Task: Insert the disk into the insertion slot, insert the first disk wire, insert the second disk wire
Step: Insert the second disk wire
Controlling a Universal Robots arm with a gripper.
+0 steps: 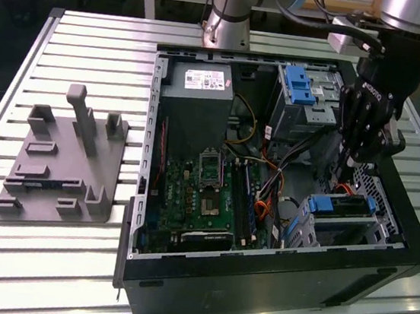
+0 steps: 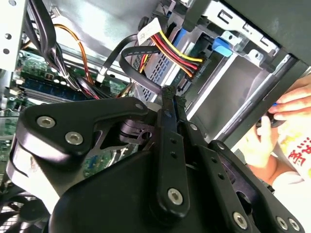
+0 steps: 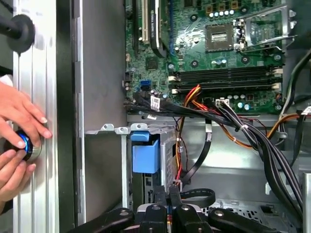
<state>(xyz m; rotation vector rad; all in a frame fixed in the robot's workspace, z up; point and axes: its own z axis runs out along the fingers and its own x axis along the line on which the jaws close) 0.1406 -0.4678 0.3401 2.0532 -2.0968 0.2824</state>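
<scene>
end effector: fingers pressed narrow together inside the open computer case, just above the disk | disk: blue-framed, seated in the insertion slot at the exterior view's right | person's hands: on the worktop beside the case

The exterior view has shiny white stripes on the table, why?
In the exterior view, light glares off the ribbed silver metal table, whitest near its front edge; inside the open black computer case it is shadowy and dark. In the first wrist view, the green circuit board is unevenly lit.
</scene>
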